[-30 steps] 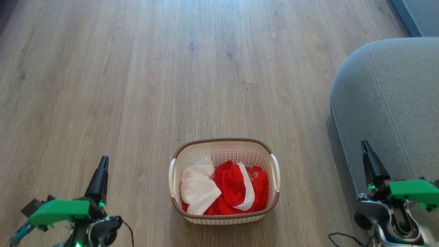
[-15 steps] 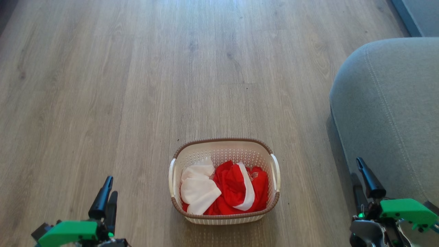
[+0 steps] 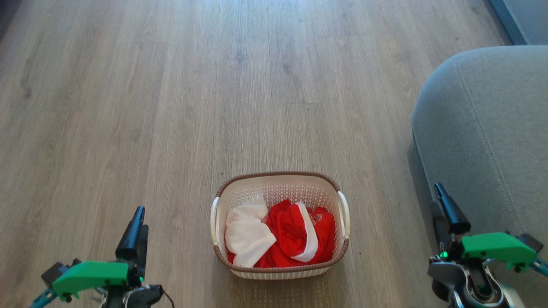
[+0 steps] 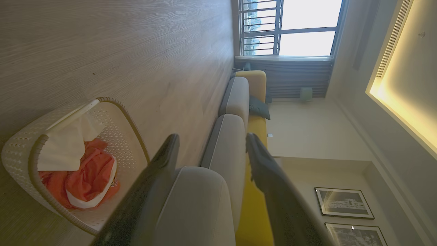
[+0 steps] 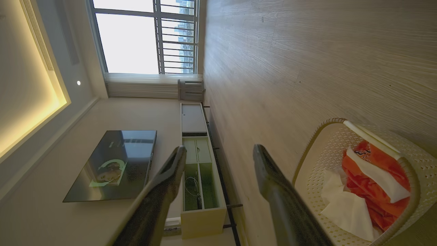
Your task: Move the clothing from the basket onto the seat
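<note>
The cream basket (image 3: 280, 176) stands on the wood floor between my two arms. In it lies the clothing: a red garment with white trim (image 3: 295, 239) on the right and a plain white piece (image 3: 246, 237) on the left. The grey seat (image 3: 492, 128) rises at the right. My left gripper (image 3: 140, 220) hovers left of the basket, open and empty. My right gripper (image 3: 437, 199) hangs between basket and seat, open too. The left wrist view shows the gripper (image 4: 210, 141), the basket (image 4: 20, 150), the clothing (image 4: 92, 171) and the seat (image 4: 198, 205). The right wrist view shows the gripper (image 5: 219, 152), the basket (image 5: 418, 160) and the clothing (image 5: 372, 177).
Bare wood floor (image 3: 214, 85) stretches ahead and to the left. A blue-grey edge (image 3: 522, 17) sits at the far right corner. A low TV cabinet (image 5: 201, 164) and a TV (image 5: 112, 164) line the wall beyond the floor; a window (image 4: 290, 27) closes the far end.
Both grippers sank in the head view, then rose a little. The left one ended lower and slightly right, the right one nearer the basket. Basket and clothing stayed put.
</note>
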Tool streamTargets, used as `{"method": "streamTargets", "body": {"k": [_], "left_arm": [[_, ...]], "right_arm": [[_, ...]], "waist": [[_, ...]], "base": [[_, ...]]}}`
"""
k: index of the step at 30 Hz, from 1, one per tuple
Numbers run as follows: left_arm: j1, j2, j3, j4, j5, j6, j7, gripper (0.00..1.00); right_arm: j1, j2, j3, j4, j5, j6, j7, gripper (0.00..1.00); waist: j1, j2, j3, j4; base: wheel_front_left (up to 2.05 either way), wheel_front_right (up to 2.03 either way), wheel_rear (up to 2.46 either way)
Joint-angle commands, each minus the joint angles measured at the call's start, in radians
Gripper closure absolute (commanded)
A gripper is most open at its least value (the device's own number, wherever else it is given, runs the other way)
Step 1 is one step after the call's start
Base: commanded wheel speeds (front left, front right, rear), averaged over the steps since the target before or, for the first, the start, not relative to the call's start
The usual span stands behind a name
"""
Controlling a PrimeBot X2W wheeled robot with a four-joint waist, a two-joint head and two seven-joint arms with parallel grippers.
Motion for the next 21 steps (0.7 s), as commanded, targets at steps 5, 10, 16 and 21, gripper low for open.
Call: {"method": "streamTargets", "body": {"k": [5, 10, 16, 21], "left_arm": [[-0.075, 0.021, 0.003, -0.021, 0.060, -0.001, -0.023, 0.00], [-0.093, 0.024, 0.003, -0.016, 0.123, -0.001, -0.037, 0.00], [-0.111, 0.026, -0.001, -0.009, 0.199, -0.002, -0.052, 0.00], [-0.129, 0.026, -0.001, -0.007, 0.280, -0.002, -0.067, 0.00]], "right_arm": [[-0.086, -0.034, 0.036, -0.010, -0.047, 0.000, -0.026, 0.00], [-0.112, -0.042, 0.053, 0.003, -0.102, 0.000, -0.041, 0.00], [-0.136, -0.044, 0.063, 0.016, -0.171, 0.000, -0.056, 0.00], [-0.160, -0.048, 0.078, 0.028, -0.247, 0.000, -0.071, 0.00]], "waist": [[0.0000, 0.0000, 0.001, 0.000], [0.0000, 0.0000, 0.003, 0.000], [0.0000, 0.0000, 0.005, 0.000], [0.0000, 0.0000, 0.008, 0.000]], "base": [[0.00, 0.00, 0.00], [0.00, 0.00, 0.00], [0.00, 0.00, 0.00], [0.00, 0.00, 0.00]]}}
